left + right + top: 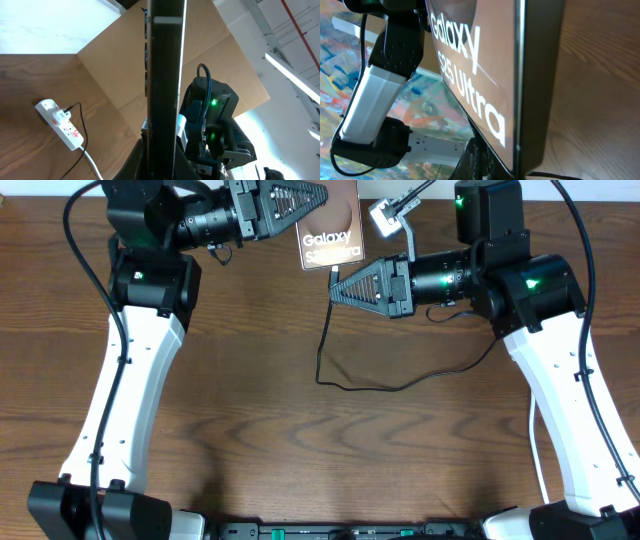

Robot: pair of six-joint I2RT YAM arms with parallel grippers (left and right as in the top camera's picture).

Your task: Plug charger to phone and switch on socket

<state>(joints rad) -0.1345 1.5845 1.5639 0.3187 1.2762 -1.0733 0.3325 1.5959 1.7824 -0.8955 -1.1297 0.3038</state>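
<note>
Apparently mid-insertion: left gripper [318, 194] clamps phone [335, 235], right gripper [334, 285] pinches charger [319, 365] at phone's lower edge; socket [384, 218] switch remains.

Robotics laboratory test station. Evidence: two white-and-black robot arms [120, 400] mounted at a wood-grain counter [250, 400], a cardboard screen [120, 65] beside it, and a bare ceiling [250, 15] carrying a strip light [292, 75] and a red pipe [300, 25].
</note>
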